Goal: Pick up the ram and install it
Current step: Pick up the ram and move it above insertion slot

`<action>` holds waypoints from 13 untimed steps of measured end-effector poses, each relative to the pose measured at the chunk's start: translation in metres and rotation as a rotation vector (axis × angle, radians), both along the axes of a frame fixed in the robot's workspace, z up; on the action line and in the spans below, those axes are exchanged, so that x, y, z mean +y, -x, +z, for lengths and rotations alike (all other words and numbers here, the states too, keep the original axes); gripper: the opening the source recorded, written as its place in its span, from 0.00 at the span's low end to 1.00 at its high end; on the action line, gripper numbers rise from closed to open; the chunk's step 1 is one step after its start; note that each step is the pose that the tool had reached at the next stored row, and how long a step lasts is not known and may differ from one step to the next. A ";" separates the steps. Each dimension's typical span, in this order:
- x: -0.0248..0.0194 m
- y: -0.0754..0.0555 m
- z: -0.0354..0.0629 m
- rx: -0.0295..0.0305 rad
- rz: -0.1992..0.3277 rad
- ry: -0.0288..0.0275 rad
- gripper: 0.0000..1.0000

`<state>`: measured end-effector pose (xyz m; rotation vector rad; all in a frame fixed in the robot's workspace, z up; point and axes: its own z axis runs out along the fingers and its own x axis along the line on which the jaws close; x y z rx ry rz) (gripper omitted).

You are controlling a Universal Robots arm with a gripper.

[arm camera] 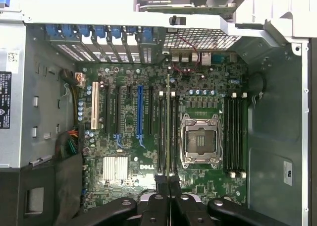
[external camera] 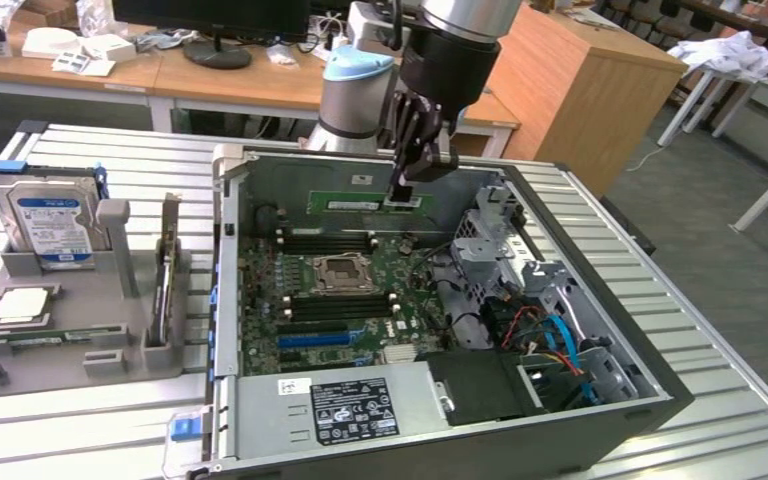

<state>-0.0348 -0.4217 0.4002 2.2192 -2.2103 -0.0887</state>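
The ram is a long green stick that hangs level over the open computer case, above the far side of the motherboard. My gripper is shut on one end of it, at the exterior view's right. From the wrist camera the ram shows edge-on as a thin line running out from my gripper. It lies over the black memory slots beside the CPU socket, and still above the board.
A grey holder tray at the exterior view's left carries a blue-labelled hard drive and a square silver processor chip. Inside the case are a power supply, a drive cage and loose cables.
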 end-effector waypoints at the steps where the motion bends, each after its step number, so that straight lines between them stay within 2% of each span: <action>1: 0.0000 0.000 0.0000 0.0000 0.000 0.0000 0.12; 5: 0.0000 0.000 -0.0037 0.0000 0.000 0.0001 0.12; 13: 0.0000 0.000 -0.0171 0.0000 0.000 0.0000 0.12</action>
